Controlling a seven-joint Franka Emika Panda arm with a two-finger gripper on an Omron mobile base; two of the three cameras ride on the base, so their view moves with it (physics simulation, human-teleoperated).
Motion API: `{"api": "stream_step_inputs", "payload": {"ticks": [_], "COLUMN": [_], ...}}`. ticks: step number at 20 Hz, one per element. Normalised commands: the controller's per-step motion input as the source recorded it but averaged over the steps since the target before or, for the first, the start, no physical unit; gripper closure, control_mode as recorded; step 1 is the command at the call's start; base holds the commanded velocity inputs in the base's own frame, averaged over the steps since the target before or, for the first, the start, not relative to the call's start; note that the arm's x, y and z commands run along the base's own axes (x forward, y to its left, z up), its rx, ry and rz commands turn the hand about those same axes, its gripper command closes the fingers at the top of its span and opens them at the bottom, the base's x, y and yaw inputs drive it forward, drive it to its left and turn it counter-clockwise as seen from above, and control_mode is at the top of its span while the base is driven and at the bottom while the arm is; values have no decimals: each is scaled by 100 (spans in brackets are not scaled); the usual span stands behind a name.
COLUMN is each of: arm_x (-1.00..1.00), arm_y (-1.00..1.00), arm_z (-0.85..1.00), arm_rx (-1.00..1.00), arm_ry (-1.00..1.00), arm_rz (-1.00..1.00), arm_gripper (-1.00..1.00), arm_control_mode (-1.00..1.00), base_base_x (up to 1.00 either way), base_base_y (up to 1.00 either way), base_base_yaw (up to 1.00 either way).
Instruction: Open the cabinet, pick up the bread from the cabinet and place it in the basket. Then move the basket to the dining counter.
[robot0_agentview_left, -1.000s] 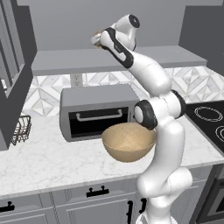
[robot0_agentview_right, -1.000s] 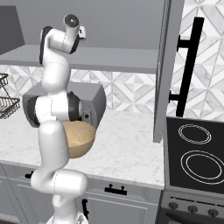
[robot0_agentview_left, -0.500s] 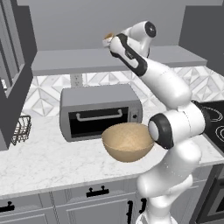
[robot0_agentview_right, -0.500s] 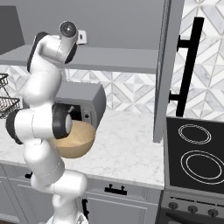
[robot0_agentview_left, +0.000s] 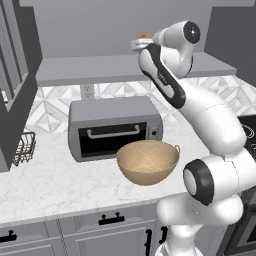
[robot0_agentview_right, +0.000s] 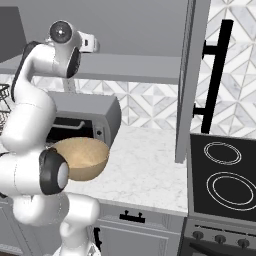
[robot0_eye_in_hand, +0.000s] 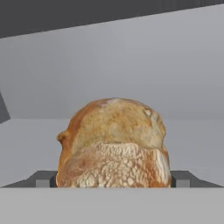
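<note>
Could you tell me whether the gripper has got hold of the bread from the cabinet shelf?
Yes: the bread is held up off the shelf, gripped between the jaws, with nothing in front of it.

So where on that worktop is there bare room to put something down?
Bare marble lies between the basket and the stove, and left of the basket in front of the oven, toward the wire basket. It is crowded where the basket sits against the oven front.
</note>
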Motion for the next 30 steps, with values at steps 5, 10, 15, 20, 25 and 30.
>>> {"api": "stream_step_inputs", "payload": {"ticks": [5, 10, 15, 20, 25, 30], "arm_x": [-100, -100, -100, -100, -42, 2], "arm_y": [-35, -22, 0, 0, -1, 0], "arm_z": [2, -10, -61, -96, -79, -90], "arm_rx": [5, 2, 0, 0, 1, 0], "arm_ry": [11, 21, 43, 44, 46, 43], "arm_rz": [-13, -9, -5, -4, -3, 0], "arm_gripper": [100, 100, 100, 100, 100, 100], "arm_control_mode": [-100, -100, -100, -100, -100, -100], "base_base_x": [0, 0, 0, 0, 0, 0], "base_base_y": [0, 0, 0, 0, 0, 0], "base_base_yaw": [0, 0, 0, 0, 0, 0]}}
